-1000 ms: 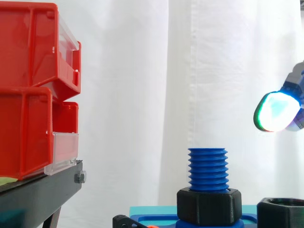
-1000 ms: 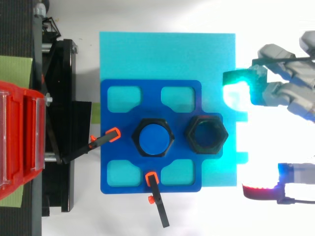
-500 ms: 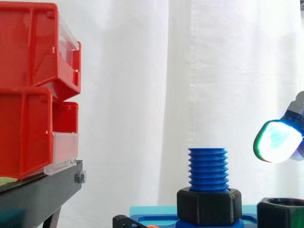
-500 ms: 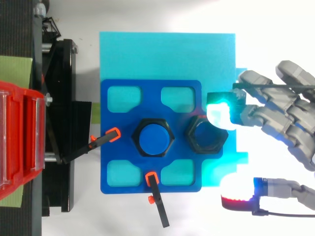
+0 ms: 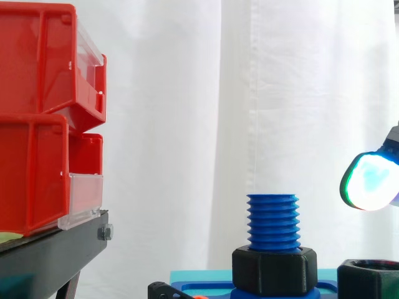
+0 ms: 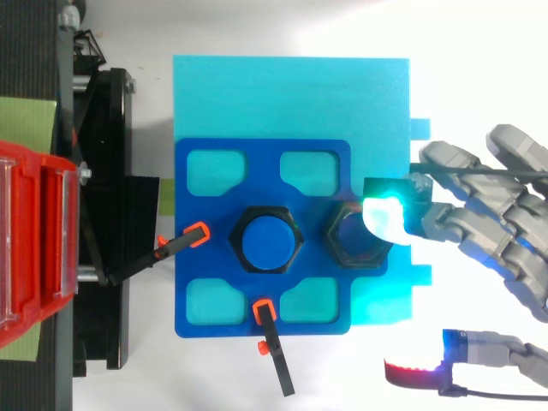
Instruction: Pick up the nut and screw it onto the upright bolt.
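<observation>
The hand (image 6: 492,229) comes in from the right in the top view, fingers spread wide apart w/ nothing between them, so it holds nothing. One cyan-glowing fingertip (image 6: 384,221) sits over the right-hand edge of the nut (image 6: 329,236), hiding that part of it. The red-glowing thumb pad (image 6: 413,373) is well off to the lower right, past the board's edge.

In the side view the same fingertip (image 5: 370,182) hangs in the air above the nut (image 5: 369,283), w/ a clear gap between them and no contact.

The nut is black and hex-shaped. It lies flat on the blue fixture plate (image 6: 197,257), just beside the bolt (image 5: 272,222) on its right, apart from it and not threaded on.

The bolt is blue, upright, threads bare at the top. A black hex collar (image 5: 274,271) wraps its base.

The plate rests on a cyan base board (image 6: 282,94). Two black clamps w/ orange tips – one (image 6: 195,234) at the plate's left, one (image 6: 262,309) at its lower edge – reach onto the plate.

Far left: red bins (image 5: 34,118) stacked on the black stand (image 5: 53,252). The white curtain (image 5: 187,124) hangs behind.
</observation>
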Available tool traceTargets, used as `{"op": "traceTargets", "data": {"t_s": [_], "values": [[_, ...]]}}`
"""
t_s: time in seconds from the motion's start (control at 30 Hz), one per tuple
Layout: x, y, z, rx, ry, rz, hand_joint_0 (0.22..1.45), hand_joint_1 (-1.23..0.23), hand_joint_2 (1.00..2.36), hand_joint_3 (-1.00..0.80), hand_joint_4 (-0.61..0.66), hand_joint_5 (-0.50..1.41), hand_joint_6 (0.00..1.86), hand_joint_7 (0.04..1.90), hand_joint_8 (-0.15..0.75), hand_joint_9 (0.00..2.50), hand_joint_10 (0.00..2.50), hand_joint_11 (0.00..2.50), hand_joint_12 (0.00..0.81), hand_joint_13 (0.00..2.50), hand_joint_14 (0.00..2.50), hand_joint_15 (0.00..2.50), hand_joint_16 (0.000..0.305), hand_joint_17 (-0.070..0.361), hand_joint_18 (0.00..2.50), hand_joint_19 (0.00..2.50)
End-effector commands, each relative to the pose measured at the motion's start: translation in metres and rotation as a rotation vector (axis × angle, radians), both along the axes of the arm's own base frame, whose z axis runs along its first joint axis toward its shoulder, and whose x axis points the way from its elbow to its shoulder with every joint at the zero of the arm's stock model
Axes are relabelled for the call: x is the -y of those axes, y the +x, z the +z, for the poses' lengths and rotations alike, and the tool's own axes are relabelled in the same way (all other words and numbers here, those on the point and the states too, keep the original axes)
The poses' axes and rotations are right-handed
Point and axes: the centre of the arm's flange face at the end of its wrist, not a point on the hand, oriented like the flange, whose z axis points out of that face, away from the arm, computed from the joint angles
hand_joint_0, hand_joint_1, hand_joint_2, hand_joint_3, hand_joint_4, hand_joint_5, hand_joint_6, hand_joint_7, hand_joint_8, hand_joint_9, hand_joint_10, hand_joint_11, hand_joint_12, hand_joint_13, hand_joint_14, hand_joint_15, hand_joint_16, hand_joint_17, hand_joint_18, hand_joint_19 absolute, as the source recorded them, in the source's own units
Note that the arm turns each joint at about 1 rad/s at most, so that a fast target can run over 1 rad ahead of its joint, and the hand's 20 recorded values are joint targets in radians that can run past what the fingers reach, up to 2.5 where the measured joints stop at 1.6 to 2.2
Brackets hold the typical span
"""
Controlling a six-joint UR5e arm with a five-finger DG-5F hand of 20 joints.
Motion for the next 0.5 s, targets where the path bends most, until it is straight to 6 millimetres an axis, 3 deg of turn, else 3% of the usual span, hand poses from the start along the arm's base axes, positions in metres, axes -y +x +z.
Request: {"op": "traceTargets", "data": {"t_s": [0.0,0.23,0.47], "values": [[0.0,0.0,0.0,0.001,0.0,0.002,0.42,-0.63,1.0,-0.5,0.21,-0.24,0.5,0.77,0.264,0.4,0.0,0.0,0.267,0.51,0.0,0.0,0.028,0.064,0.3,0.0],[-0.001,0.0,0.0,-0.001,-0.009,0.009,0.42,-0.62,1.0,-0.5,0.21,-0.24,0.5,0.77,0.264,0.41,0.0,0.0,0.269,0.52,0.0,0.0,0.029,0.065,0.31,0.0],[0.001,0.007,-0.027,-0.036,-0.031,0.0,0.42,-0.62,1.0,-0.5,0.21,-0.24,0.5,0.77,0.265,0.41,0.0,0.0,0.272,0.52,0.0,0.0,0.03,0.067,0.32,0.0]]}}
